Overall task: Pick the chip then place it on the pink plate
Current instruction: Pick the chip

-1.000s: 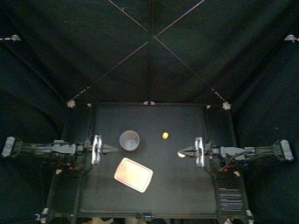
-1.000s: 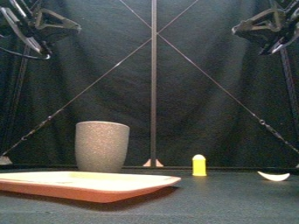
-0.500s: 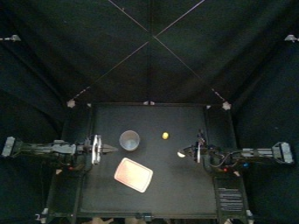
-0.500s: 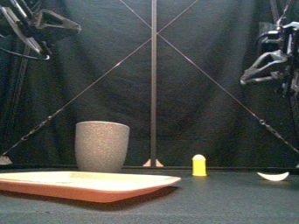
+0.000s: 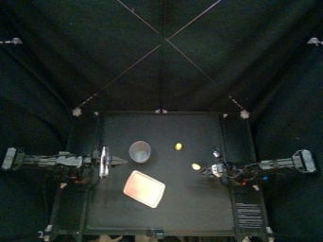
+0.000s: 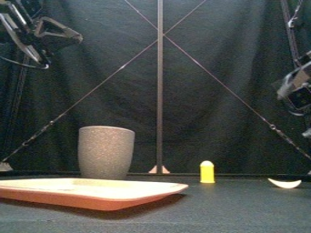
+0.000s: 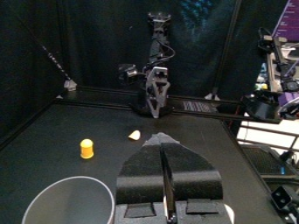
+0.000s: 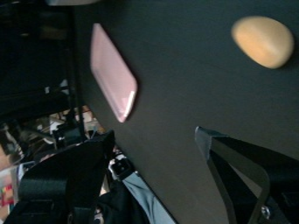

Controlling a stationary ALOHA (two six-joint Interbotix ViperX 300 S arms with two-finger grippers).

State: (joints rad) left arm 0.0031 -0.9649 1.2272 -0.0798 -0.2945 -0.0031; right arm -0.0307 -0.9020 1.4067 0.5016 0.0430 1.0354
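- While the left arm [image 5: 51, 161] rests at the table's [image 5: 177, 128] left side as it did a second ago, the right arm [image 6: 295, 86] has come down: in the front view it was near the top corner and now hangs at middle height.
- From above, the right gripper [image 5: 214, 170] has also drawn back off the chip [image 5: 197, 166] and is now just beside it.
- The chip lies on the bare table, to the right of the pink plate [image 5: 145, 189] and in front of the small yellow toy [image 5: 178, 146]. Nothing holds it.
- The grey cup [image 5: 140, 149], the plate and the toy have not moved.
- The right wrist view shows the right jaws: they are wide apart and empty, with the chip beyond them.
- The left wrist view shows the left gripper [image 7: 167, 175]: its jaws are pressed together, with nothing between them.
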